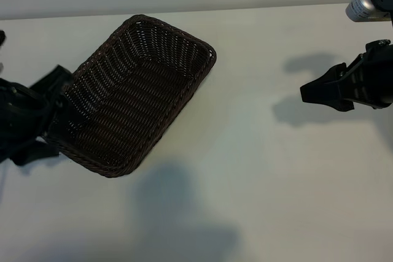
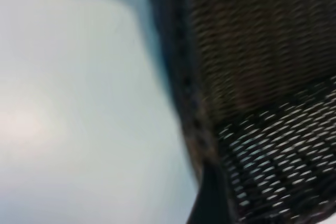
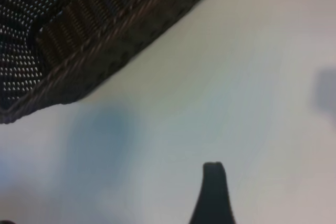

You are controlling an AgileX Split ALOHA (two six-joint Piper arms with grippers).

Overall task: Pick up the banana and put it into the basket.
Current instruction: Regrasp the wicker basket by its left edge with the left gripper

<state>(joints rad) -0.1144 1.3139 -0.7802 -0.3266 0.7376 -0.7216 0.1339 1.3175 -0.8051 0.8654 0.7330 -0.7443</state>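
I can't find the banana in any of my 3 views: not on the worktop [image 1: 276, 182], not inside the basket [image 1: 135, 102], so it is either out of frame or hidden. The basket lies at an angle on the left half of the worktop, empty as far as I can see through its weave.

My left gripper [image 1: 58, 111] sits against the basket's near-left short end; the exterior view shows dark parts on either side of that wall, but I can't see whether it is actually pinching the rim. Its jaws stand wide. My right gripper [image 1: 319, 93] hovers well apart from the basket over bare worktop at the right, jaws spread and holding nothing; 1 fingertip [image 3: 212, 192] shows in its wrist view.

Judging handling: a banana should be light, smooth and a little slippery, firm but bruisable, so I'd take it across the middle of its curve with a gentle squeeze. The basket looks light and stiff; a nudge would likely slide it.

Room is generous: the centre and right of the worktop are open. The basket's far-right corner and braided rim are the edges to clear on any drop-in. The worktop's far edge runs just behind the basket.
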